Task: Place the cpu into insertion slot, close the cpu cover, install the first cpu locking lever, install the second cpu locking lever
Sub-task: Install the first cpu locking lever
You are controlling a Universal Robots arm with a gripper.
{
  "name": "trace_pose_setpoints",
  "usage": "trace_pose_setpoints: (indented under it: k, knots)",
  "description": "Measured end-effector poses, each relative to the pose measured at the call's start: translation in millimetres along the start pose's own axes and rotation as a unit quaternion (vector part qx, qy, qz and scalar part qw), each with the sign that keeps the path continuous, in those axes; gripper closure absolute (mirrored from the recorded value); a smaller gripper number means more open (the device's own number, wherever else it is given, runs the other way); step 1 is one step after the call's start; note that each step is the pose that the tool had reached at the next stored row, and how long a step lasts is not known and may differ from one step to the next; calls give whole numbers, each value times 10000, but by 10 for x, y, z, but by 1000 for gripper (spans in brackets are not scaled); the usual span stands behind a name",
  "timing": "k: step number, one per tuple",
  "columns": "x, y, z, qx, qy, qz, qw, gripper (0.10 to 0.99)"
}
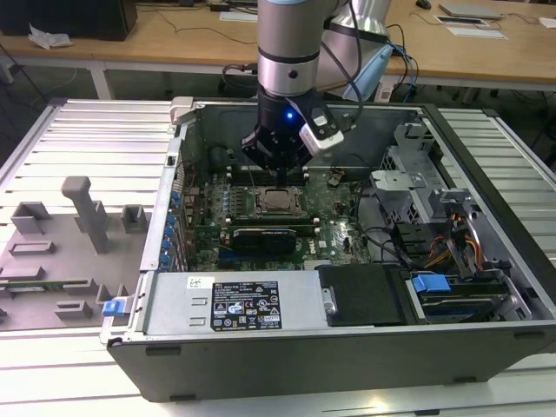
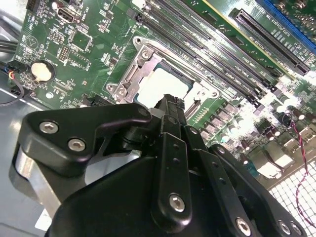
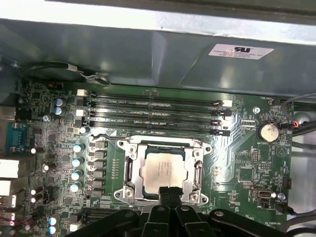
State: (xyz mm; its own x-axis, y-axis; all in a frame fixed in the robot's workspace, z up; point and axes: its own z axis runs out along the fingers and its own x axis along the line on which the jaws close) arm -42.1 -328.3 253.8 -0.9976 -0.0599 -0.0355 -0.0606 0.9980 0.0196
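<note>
While the arm stands inside the open computer case (image 1: 486, 287) in the exterior view, its gripper (image 1: 276, 178) hangs just above the cpu (image 1: 278, 201) on the green board (image 1: 339, 204). In the second wrist view, the fingertips (image 2: 170, 106) are pressed together with nothing visible between them, at the edge of the cpu cover (image 2: 129, 74), which lies flat around the cpu. In the first wrist view, the cpu sits in the insertion slot (image 3: 163, 149), near the memory slots (image 3: 153, 116).

We see an open computer case (image 1: 347, 365) on a metal desk (image 1: 95, 130). Inside, long black memory slots (image 3: 153, 111) lie near a round battery (image 3: 269, 131). Grey blocks (image 1: 82, 208) stand at the exterior view's left.
</note>
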Motion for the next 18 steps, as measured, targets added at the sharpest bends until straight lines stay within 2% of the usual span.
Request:
trace_pose_setpoints:
  k: [4,9,12,18]
  knots:
    - [-3,2,-81,8,0,0,10000,980]
    - [3,3,-83,8,0,2,10000,980]
    - [30,4,-84,8,0,0,10000,980]
    - [158,12,-88,8,-1,0,10000,980]
